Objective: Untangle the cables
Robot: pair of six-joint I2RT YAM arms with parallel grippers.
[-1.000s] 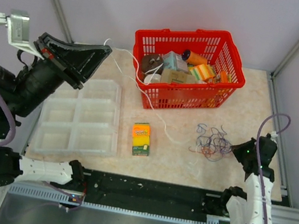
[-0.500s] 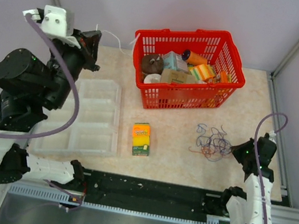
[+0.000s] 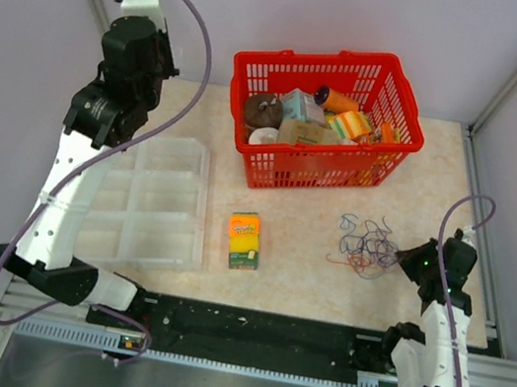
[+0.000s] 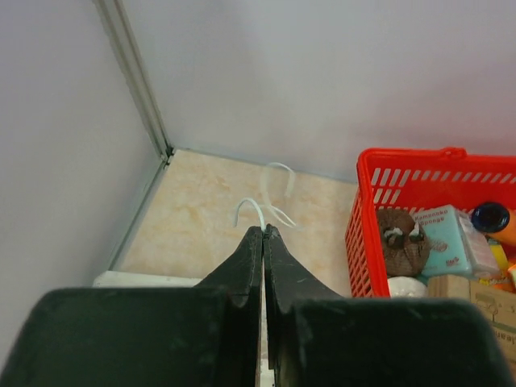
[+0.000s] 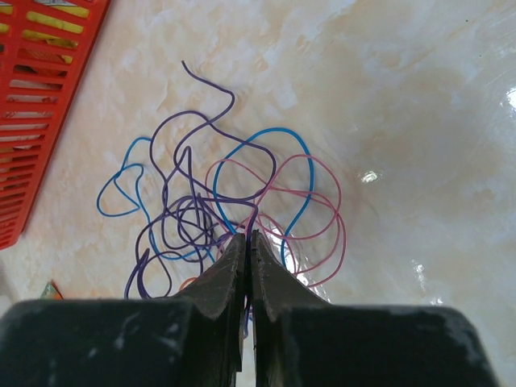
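Cables (image 3: pixel 367 245): loose tangle of purple, blue and pink strands (image 5: pixel 218 210) lying on the table (image 3: pixel 297 260), right of centre, in front of the red basket (image 3: pixel 272 171). Its position matches the view 1.0 s ago.

Change: 1.0 s ago a white cable ran from the left gripper, across the basket front and down to the table near the tangle. The top view no longer shows it. The left arm has swung down toward the far-left corner.

Left gripper (image 4: pixel 263 232): jaws pressed together, pinching the white cable (image 4: pixel 274 201) at the tips. 2 short loops stand out beyond them, above the table beside the basket's left wall.

Right gripper (image 5: pixel 248 239): jaws pressed together, tips at the near edge of the tangle, with purple strands meeting them. Cannot tell whether a strand is clamped. Its position is unchanged from 1.0 s ago.

A yellow-green crayon box (image 3: pixel 244 239) lies between tray and tangle, clear of both.
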